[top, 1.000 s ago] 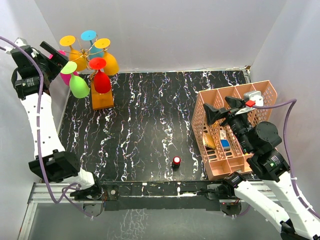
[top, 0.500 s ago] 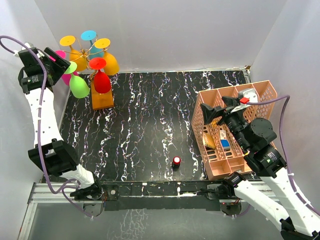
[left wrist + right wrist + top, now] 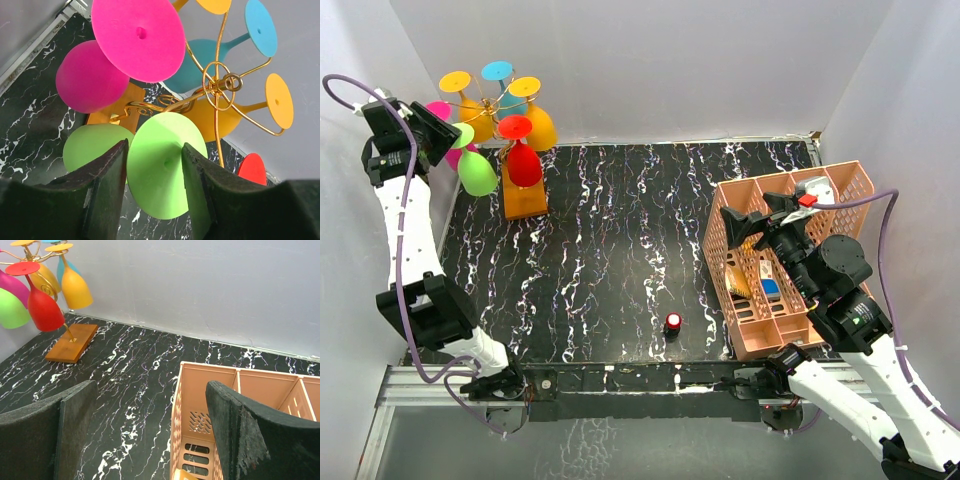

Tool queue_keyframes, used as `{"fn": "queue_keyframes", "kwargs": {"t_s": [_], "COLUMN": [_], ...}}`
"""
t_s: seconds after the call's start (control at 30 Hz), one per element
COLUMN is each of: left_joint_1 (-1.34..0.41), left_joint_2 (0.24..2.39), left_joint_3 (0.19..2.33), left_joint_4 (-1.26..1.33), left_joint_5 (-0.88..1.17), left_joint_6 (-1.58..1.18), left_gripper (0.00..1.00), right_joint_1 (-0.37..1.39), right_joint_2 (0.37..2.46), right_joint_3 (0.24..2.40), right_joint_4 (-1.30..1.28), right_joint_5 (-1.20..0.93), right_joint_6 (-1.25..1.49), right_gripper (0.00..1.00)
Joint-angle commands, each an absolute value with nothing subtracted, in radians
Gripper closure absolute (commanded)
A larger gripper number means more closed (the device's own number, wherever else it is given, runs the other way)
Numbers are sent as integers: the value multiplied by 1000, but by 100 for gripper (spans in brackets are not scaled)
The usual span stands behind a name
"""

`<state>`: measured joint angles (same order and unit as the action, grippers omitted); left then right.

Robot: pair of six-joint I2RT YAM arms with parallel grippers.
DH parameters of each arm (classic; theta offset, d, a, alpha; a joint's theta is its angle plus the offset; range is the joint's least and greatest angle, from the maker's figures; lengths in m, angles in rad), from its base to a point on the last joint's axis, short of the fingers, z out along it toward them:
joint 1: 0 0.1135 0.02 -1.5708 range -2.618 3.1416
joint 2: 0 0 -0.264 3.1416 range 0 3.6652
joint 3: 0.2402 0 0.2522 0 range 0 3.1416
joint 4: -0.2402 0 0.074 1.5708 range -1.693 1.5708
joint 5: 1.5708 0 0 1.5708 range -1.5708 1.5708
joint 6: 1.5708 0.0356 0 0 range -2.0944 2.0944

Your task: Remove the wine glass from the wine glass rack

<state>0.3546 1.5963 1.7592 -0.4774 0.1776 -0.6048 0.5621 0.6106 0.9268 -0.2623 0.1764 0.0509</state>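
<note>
The wine glass rack (image 3: 524,198), a gold wire tree (image 3: 217,90) on an orange-brown block, stands at the table's far left. Several coloured glasses hang on it upside down. My left gripper (image 3: 442,132) is at its left side, by the green wine glass (image 3: 478,172). In the left wrist view, that glass's round green foot (image 3: 160,170) fills the gap between the jaws of the left gripper (image 3: 154,147). They stand half closed, and I cannot tell whether they touch it. My right gripper (image 3: 752,222) hangs open and empty over the pink basket (image 3: 720,240).
Pink (image 3: 90,75), teal, orange and red (image 3: 524,165) glasses crowd round the green one. The white side wall is just behind my left arm. A small red-and-black object (image 3: 673,322) lies near the front centre. The basket (image 3: 210,371) holds a few small items.
My left gripper has moved right, in against the rack, and its jaws have narrowed round the green foot. My right arm has barely shifted.
</note>
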Motion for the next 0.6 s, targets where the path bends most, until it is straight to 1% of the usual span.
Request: {"fn": "queue_keyframes", "kwargs": {"t_s": [0.0,0.13,0.2,0.57], "left_joint_1": [359,359,358,358], "left_joint_2": [1549,1548,1548,1539], "left_joint_3": [1727,1735,1739,1751], "left_joint_4": [-476,-485,-489,-501], "left_joint_5": [179,177,175,160], "left_joint_6": [-598,-591,-586,-580], "left_gripper": [57,60,63,74], "right_joint_1": [567,567,568,568], "right_joint_2": [611,611,609,607], "right_joint_3": [970,968,969,969], "right_joint_4": [-227,-227,-227,-225], "right_joint_5": [178,182,185,192], "right_joint_6": [41,40,41,40], "right_gripper": [2,2,2,2]}}
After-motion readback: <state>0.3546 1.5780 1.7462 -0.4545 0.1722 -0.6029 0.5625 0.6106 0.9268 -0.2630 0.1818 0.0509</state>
